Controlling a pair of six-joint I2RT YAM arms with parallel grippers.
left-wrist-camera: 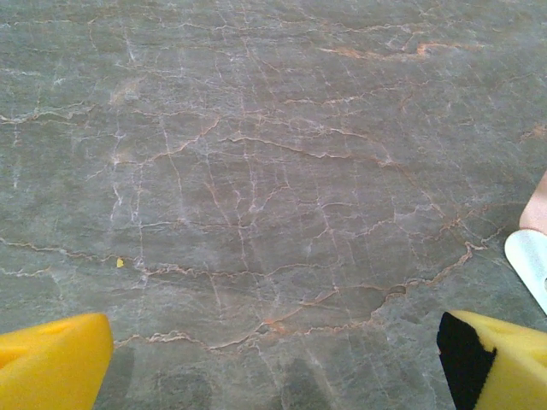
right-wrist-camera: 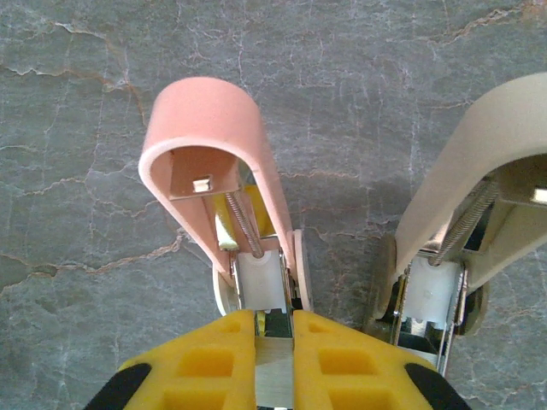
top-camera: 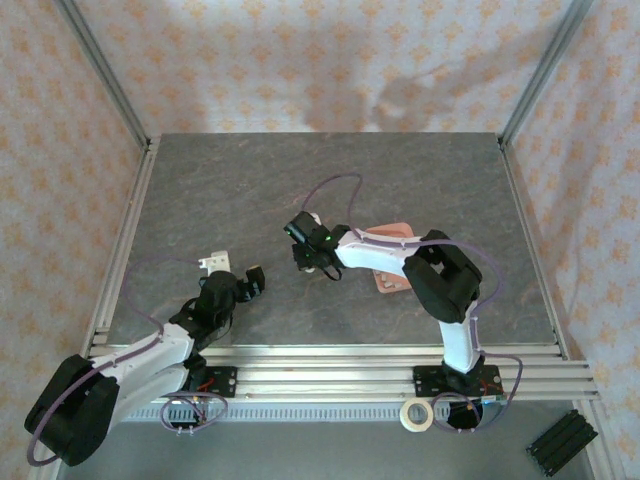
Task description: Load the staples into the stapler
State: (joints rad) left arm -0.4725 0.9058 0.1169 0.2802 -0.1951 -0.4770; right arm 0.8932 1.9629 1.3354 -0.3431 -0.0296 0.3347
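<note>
Your right fingers [right-wrist-camera: 209,363] are pinching what look like staples [right-wrist-camera: 273,380], aiming lengthwise into the pink stapler [right-wrist-camera: 214,137] just ahead; left fingers [left-wrist-camera: 51,359] are hanging spread.

Stapler [right-wrist-camera: 214,145] just left of second stapler [right-wrist-camera: 479,171]; table [right-wrist-camera: 77,120] beneath.

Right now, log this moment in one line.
left gripper open over table | right gripper pinching staples at pink stapler | beige stapler beside
</note>
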